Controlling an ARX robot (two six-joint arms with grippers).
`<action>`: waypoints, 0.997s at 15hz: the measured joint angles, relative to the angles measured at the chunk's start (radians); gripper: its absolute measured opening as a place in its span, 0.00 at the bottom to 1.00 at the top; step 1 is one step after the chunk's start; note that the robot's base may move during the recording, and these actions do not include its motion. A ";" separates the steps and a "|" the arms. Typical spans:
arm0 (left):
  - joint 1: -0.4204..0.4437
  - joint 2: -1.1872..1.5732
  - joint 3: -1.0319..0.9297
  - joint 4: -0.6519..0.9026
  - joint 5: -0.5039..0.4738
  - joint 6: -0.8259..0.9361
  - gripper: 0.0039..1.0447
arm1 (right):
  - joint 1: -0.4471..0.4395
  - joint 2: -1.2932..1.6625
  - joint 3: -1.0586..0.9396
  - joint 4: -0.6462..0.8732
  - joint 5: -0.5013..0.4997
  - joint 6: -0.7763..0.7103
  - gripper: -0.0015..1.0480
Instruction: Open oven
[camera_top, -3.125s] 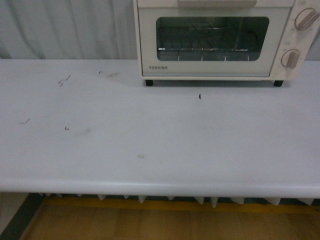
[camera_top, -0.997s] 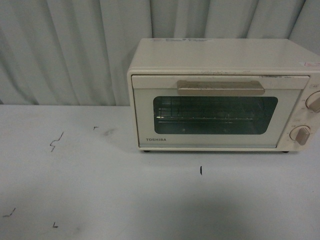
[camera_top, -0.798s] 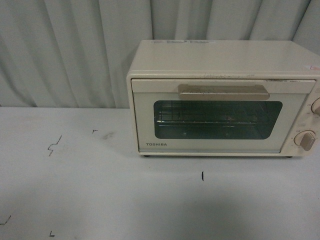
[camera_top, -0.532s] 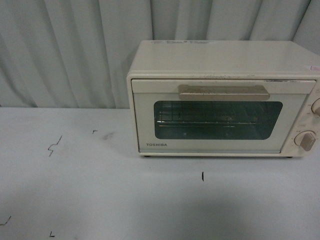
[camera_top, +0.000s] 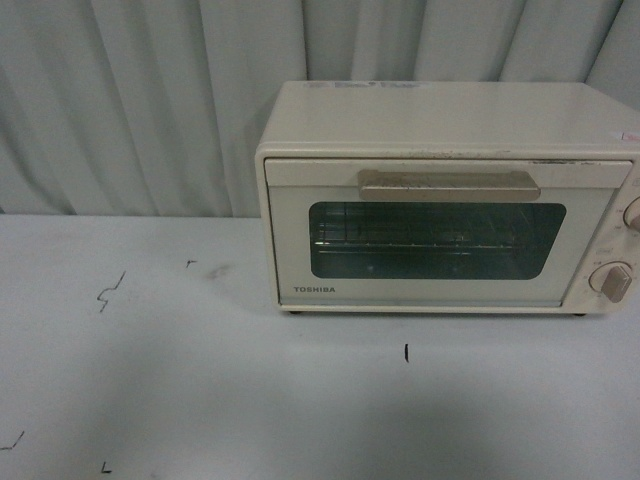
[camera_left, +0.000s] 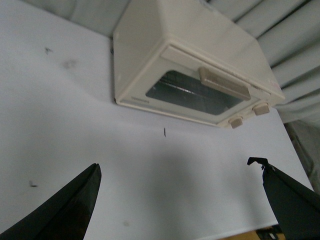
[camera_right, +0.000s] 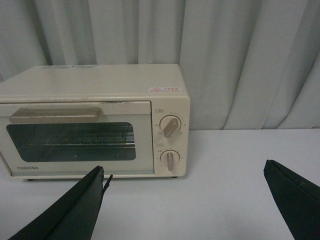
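The cream-white oven (camera_top: 440, 195) stands at the back of the white table, right of centre in the front view. Its glass door is closed, with the beige bar handle (camera_top: 448, 184) across the top and a wire rack behind the glass. Two round knobs (camera_right: 171, 126) sit on its right side. My left gripper (camera_left: 177, 172) is open above the table, well short of the oven (camera_left: 190, 75). My right gripper (camera_right: 185, 172) is open too, low in front of the oven (camera_right: 95, 125) and clear of it. Neither arm appears in the front view.
A grey pleated curtain (camera_top: 150, 100) hangs close behind the oven. The white table (camera_top: 200, 380) carries small dark marks (camera_top: 108, 292). Its front edge (camera_left: 260, 227) shows in the left wrist view.
The front view rose from the table surface to the whole oven, then settled. The oven door has stayed closed.
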 joint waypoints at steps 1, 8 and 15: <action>-0.066 0.136 0.000 0.109 -0.009 -0.059 0.94 | 0.000 0.000 0.000 0.000 0.000 0.000 0.94; -0.321 1.007 0.129 0.633 -0.051 -0.377 0.94 | 0.000 0.000 0.000 0.000 0.000 0.000 0.94; -0.339 1.361 0.224 0.796 -0.085 -0.718 0.94 | 0.000 0.000 0.000 0.000 0.000 0.000 0.94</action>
